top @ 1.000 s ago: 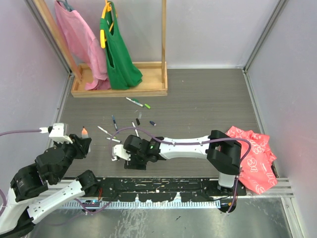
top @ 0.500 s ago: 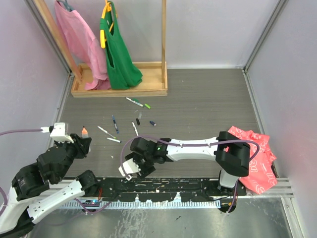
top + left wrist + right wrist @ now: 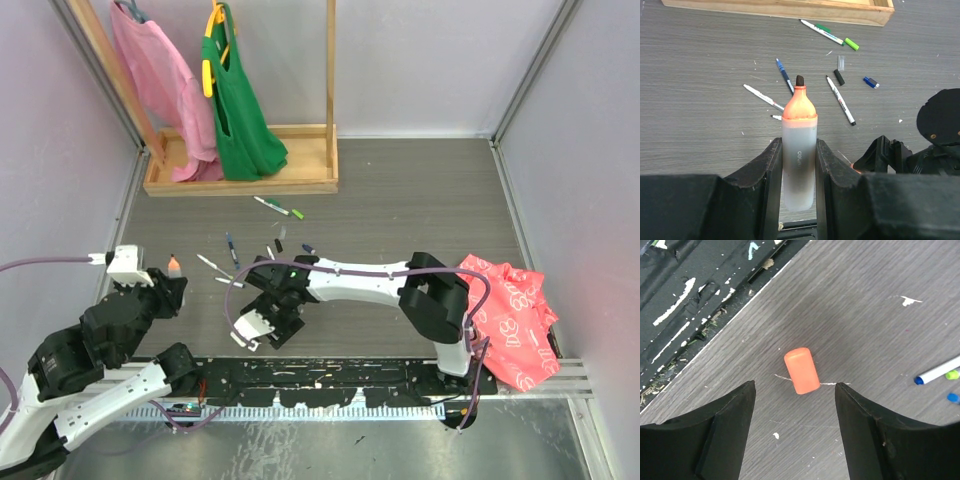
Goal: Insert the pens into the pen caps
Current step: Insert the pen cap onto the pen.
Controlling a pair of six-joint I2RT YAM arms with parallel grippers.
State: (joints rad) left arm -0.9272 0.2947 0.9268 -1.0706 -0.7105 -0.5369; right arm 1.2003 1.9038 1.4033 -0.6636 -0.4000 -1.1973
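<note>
My left gripper (image 3: 799,165) is shut on the grey barrel of an orange pen (image 3: 799,130), held upright with its dark tip bare. From above, this gripper (image 3: 165,282) sits at the near left. The right gripper (image 3: 794,385) is open and hangs low over the table. An orange pen cap (image 3: 801,370) lies on its side just ahead of the gap between the fingers, touching neither. Farther off lie a green-ended pen (image 3: 821,31), a blue pen (image 3: 785,76), a black-tipped pen (image 3: 840,100) and a thin white pen (image 3: 763,97). Loose caps among them are light green (image 3: 852,44), black (image 3: 839,76) and blue (image 3: 870,82).
A wooden rack base (image 3: 240,178) with a pink and a green garment stands at the back left. A red patterned cloth (image 3: 510,320) lies at the right, beside the right arm's base. A black rail (image 3: 330,375) runs along the near edge. Grey walls close in both sides.
The right gripper dipped toward the near edge, then came back a little, and its forearm swung left. The left arm stayed still with the orange pen.
</note>
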